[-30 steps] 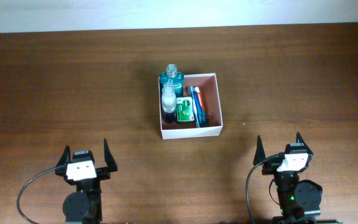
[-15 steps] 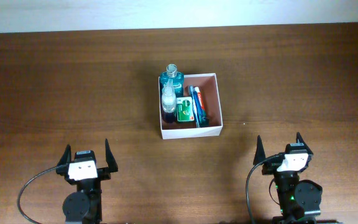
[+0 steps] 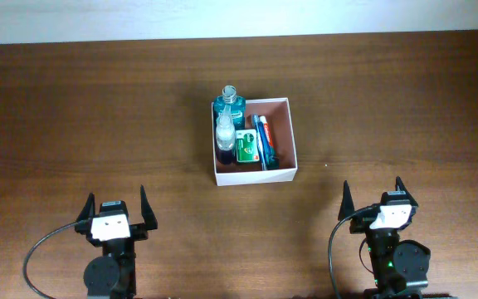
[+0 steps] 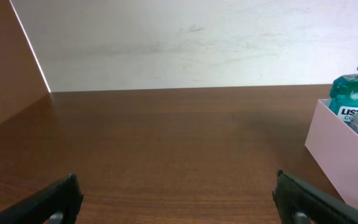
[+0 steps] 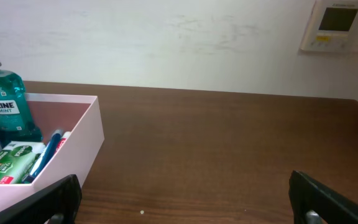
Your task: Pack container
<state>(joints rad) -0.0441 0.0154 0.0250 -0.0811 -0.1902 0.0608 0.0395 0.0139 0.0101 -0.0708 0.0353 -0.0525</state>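
The container (image 3: 284,170) is a square white-walled box with a reddish-brown inside at the table's middle. It holds a teal mouthwash bottle (image 3: 229,105), a clear spray bottle (image 3: 224,133), a green box (image 3: 245,148) and a toothpaste tube with a blue toothbrush (image 3: 263,141). The container's wall shows at the right edge of the left wrist view (image 4: 344,158) and at the left of the right wrist view (image 5: 73,155). My left gripper (image 3: 115,208) and right gripper (image 3: 373,198) are open and empty near the front edge, well apart from the container.
The brown wooden table (image 3: 98,108) ends at a white wall at the back. A wall thermostat (image 5: 339,25) shows in the right wrist view. A small pale speck (image 3: 326,165) lies on the table right of the container.
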